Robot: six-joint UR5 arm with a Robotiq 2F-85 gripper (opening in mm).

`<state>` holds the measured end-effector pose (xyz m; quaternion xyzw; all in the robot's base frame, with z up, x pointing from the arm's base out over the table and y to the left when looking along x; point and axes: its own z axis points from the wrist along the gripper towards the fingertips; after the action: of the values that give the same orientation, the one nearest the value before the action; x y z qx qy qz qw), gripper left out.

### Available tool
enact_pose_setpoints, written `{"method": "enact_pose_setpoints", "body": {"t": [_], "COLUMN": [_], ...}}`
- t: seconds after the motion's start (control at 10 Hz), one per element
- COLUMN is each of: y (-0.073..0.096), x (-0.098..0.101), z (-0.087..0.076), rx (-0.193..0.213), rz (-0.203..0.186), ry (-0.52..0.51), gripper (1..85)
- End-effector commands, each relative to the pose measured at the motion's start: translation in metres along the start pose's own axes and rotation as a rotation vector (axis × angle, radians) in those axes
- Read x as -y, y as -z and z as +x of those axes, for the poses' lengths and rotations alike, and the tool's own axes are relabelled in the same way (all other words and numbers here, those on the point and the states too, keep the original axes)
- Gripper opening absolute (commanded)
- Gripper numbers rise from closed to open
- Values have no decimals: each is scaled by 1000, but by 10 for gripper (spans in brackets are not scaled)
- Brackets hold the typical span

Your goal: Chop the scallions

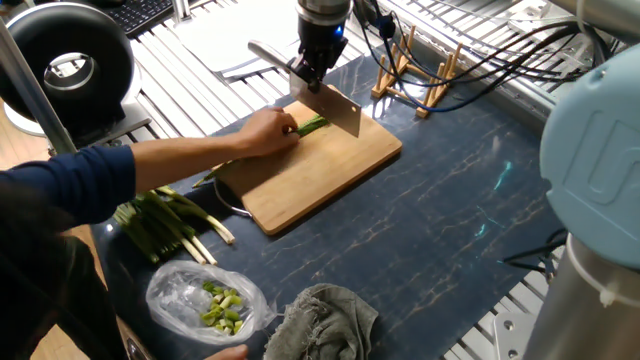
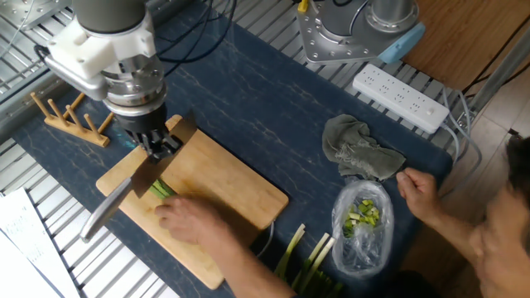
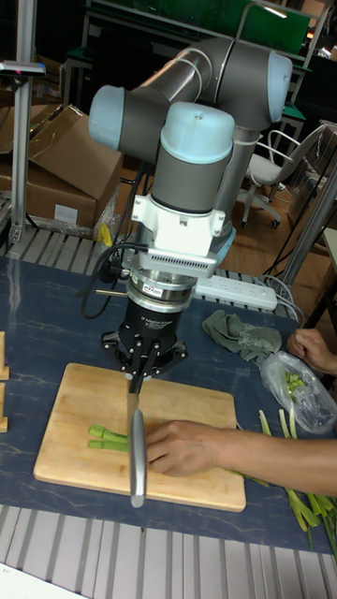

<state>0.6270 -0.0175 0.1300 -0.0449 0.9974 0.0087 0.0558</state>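
Hand (image 3: 192,447) pins scallions (image 3: 109,437) on cutting board (image 1: 340,170); end effector (image 2: 157,147) clamped on knife (image 2: 124,194) above.

My UR5 arm (image 3: 187,94) has grey tube links with pale blue joint caps, a white wrist flange, then a black round gripper (image 3: 137,376) body. Black cables (image 1: 470,60) trail off behind it.

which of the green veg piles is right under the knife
The slender bright-green scallions on the wooden cutting board, pinned by a person's hand. The thicker white-based stalk bundle and the clear bag of chopped bits lie off the board.
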Motion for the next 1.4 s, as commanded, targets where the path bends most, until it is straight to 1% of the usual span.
{"method": "enact_pose_setpoints", "body": {"t": [0.0,0.1,0.2,0.3,0.4,0.5,0.7,0.8,0.9,1.0,1.1,1.3], "y": [0,-1,-3,-6,-7,-10,-25,-33,-39,-43,-45,-48], "x": [0,4,12,16,15,18,33,38,41,38,33,32], "z": [-7,-11,-15,-22,-26,-28,-26,-24,-23,-19,-18,-16], "rx": [45,65,82,106,113,99,50,32,20,-2,-10,-16], "rz": [-1,0,11,-1,-21,-26,-6,5,7,-11,-31,-39], "ry": [25,17,17,3,-19,-31,-41,-51,-64,-77,-88,-83], "gripper": [13,13,13,13,13,13,13,13,13,13,13,13]}}
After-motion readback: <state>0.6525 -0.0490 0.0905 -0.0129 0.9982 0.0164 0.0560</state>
